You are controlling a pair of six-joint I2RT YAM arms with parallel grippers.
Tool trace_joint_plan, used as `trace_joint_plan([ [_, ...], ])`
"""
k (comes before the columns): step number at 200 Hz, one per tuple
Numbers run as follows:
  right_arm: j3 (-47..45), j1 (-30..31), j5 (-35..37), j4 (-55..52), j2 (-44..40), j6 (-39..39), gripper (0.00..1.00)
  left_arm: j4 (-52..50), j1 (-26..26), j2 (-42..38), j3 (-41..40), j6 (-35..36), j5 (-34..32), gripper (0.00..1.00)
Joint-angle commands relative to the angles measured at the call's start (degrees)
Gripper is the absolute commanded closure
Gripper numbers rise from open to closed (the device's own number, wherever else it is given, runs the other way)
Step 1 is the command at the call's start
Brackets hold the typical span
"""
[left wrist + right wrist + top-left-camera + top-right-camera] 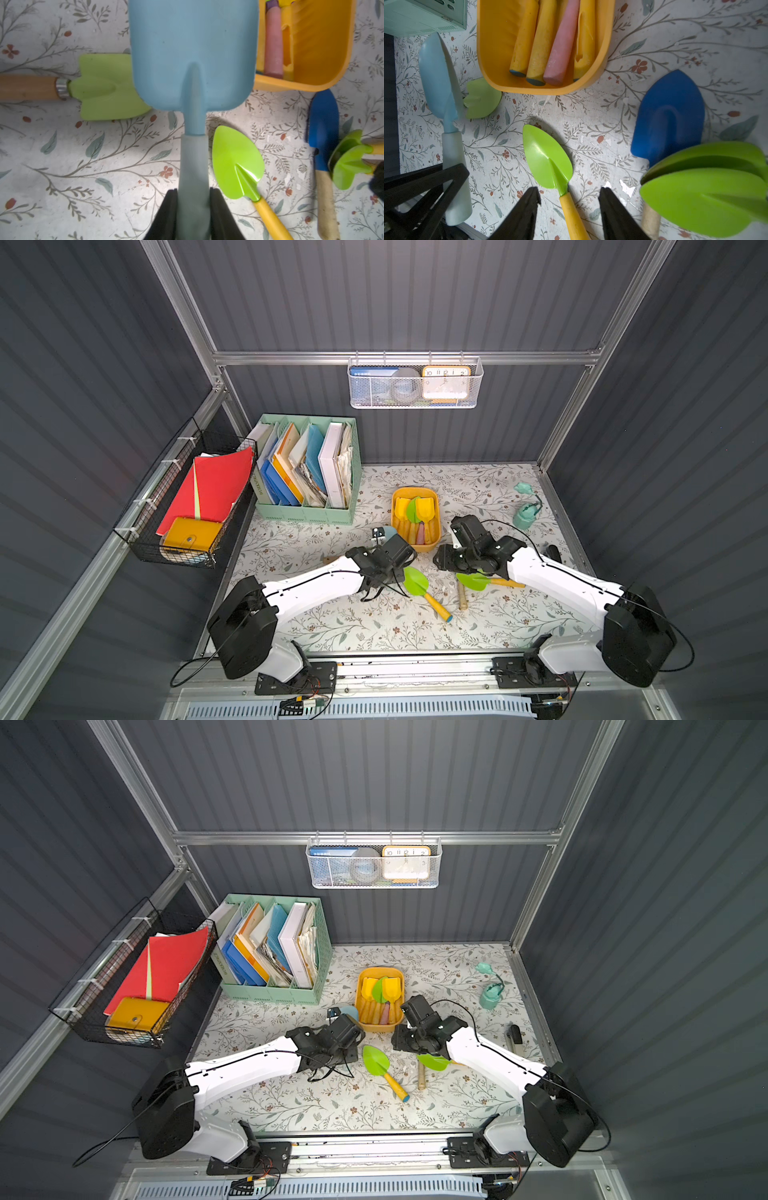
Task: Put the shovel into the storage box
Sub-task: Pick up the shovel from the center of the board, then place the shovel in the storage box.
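Navy shovel blade (668, 116) shows only in wrist views.

I'm seeing a mint-green plastic file organizer (307, 472) sitting on the floral tablecloth (374, 626), a white mesh basket (415, 383) hanging from the rear aluminium rail (291, 358), and a teal toy watering can (524, 516) standing apart.

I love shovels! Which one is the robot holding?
The light blue shovel: the left gripper pinches its handle. The green shovel and dark blue shovel lie loose.

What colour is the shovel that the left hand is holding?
Light blue, with a paler handle; the shovel shows best in the left wrist view.
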Motion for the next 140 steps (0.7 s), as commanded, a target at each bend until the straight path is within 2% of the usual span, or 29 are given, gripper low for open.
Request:
trace_joint_plan([
  [1, -0.46, -0.13, 1.51, -2.53, -1.00, 0.24, 0.47, -0.18, 0.65, 2.34, 3.58, 4.60, -0.25, 0.86],
  [109, -3.45, -1.12, 1.96, -2.19, -2.88, 1.30, 0.47, 1.69, 9.93, 13.61, 19.13, 15.43, 6.58, 0.86],
  [140, -3.71, -1.34, 2.12, -2.22, -3.12, 1.45, 0.47, 0.74, 10.65, 18.92, 26.36, 17.77, 6.82, 0.86],
])
